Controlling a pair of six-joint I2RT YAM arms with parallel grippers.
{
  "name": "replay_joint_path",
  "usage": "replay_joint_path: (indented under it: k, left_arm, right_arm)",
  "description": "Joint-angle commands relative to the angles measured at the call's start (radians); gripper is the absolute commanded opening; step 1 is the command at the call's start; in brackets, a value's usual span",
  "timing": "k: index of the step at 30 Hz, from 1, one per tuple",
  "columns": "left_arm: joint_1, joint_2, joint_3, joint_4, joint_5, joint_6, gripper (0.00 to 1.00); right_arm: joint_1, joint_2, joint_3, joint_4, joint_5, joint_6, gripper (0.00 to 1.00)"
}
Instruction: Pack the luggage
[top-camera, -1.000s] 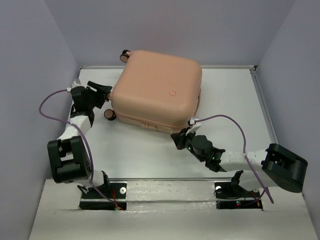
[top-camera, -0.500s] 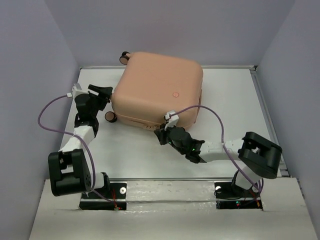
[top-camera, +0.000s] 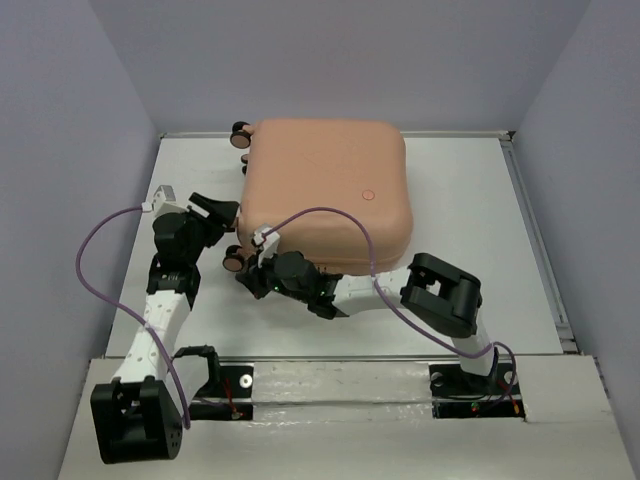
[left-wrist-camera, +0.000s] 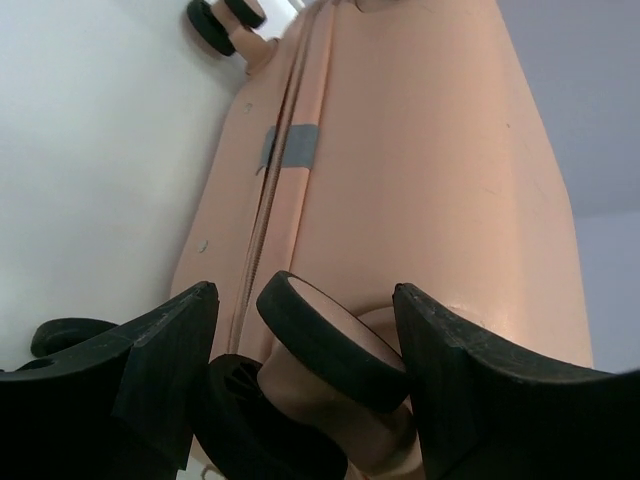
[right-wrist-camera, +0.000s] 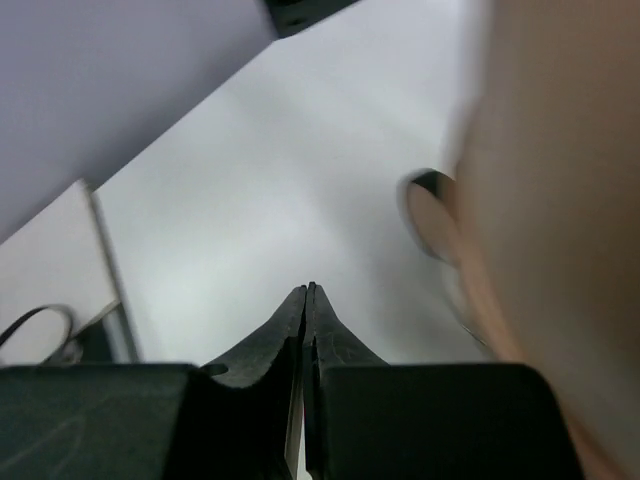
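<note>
Left end effector spread wide, luggage caster wheel between my fingers. Right end effector pinched closed on nothing, luggage just right, worktop ahead.

The luggage blocks the far middle — the table lies open to its right. A caster wheel fills the left gripper's gap.

Your luggage turns square-on.
Your right hand sweeps left to its near-left corner; your left hand now straddles a wheel.
</note>
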Motion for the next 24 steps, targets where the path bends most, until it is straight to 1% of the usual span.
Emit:
replay_joint_path:
  k: [1,3,4,5,6,7,8,9,10,11,12,13,14,15,17,18,19,21,22,24]
  left_arm:
    - [-0.073,-0.168,0.016,-0.048,0.241,0.084,0.06]
    - [-0.073,-0.19,0.041,-0.108,0.238,0.129,0.06]
    - [-0.073,-0.194,0.052,-0.135,0.242,0.14,0.06]
    - [-0.073,-0.199,0.05,-0.135,0.253,0.15,0.06]
    - [-0.073,-0.21,0.046,-0.135,0.254,0.152,0.06]
    - [-0.073,-0.214,0.034,-0.135,0.251,0.153,0.06]
    - [-0.075,-0.219,0.027,-0.132,0.242,0.161,0.06]
    - [-0.076,-0.224,0.018,-0.129,0.241,0.161,0.06]
    - [-0.076,-0.233,-0.002,-0.123,0.242,0.161,0.06]
    - [-0.079,-0.237,-0.009,-0.109,0.242,0.158,0.06]
    - [-0.089,-0.247,-0.019,-0.101,0.242,0.152,0.06]
    - [-0.093,-0.263,-0.035,-0.092,0.236,0.152,0.06]
    - [-0.108,-0.271,-0.042,-0.089,0.232,0.153,0.06]
    - [-0.118,-0.291,-0.054,-0.087,0.222,0.155,0.06]
    - [-0.142,-0.312,-0.068,-0.086,0.186,0.163,0.06]
    - [-0.171,-0.323,-0.072,-0.086,0.17,0.169,0.06]
    - [-0.185,-0.345,-0.086,-0.086,0.159,0.178,0.06]
    - [-0.214,-0.365,-0.097,-0.084,0.144,0.187,0.06]
    - [-0.246,-0.371,-0.105,-0.087,0.136,0.205,0.06]
    - [-0.276,-0.383,-0.114,-0.09,0.133,0.212,0.06]
  right_arm:
    - [0.067,0.086,0.111,-0.061,-0.275,0.007,0.07]
    - [0.067,0.05,0.075,-0.072,-0.252,-0.008,0.07]
    - [0.067,-0.029,-0.033,-0.039,-0.228,0.002,0.07]
    - [0.067,-0.082,-0.098,-0.032,-0.197,0.018,0.15]
    - [0.067,-0.14,-0.161,-0.032,-0.15,0.018,0.31]
    - [0.067,-0.267,-0.28,-0.061,-0.114,0.021,0.48]
    - [0.067,-0.335,-0.33,-0.092,-0.096,0.022,0.67]
    - [0.067,-0.404,-0.376,-0.136,-0.07,0.024,0.71]
    - [0.067,-0.474,-0.417,-0.237,-0.021,0.024,0.71]
    - [0.067,-0.545,-0.492,-0.288,0.002,0.026,0.71]
    - [0.067,-0.695,-0.526,-0.344,0.039,0.038,0.63]
    - [0.053,-0.772,-0.56,-0.442,0.115,0.073,0.51]
    - [0.043,-0.849,-0.617,-0.492,0.151,0.097,0.2]
    - [0.0,-0.989,-0.637,-0.621,0.226,0.126,0.07]
    - [-0.075,-1.102,-0.66,-0.78,0.272,0.223,0.07]
    - [-0.121,-1.144,-0.662,-0.844,0.276,0.242,0.07]
    - [-0.205,-1.199,-0.66,-0.948,0.28,0.263,0.07]
    - [-0.253,-1.231,-0.654,-1.01,0.311,0.3,0.07]
    - [-0.275,-1.247,-0.651,-1.04,0.323,0.314,0.07]
    - [-0.284,-1.247,-0.642,-1.058,0.349,0.328,0.07]
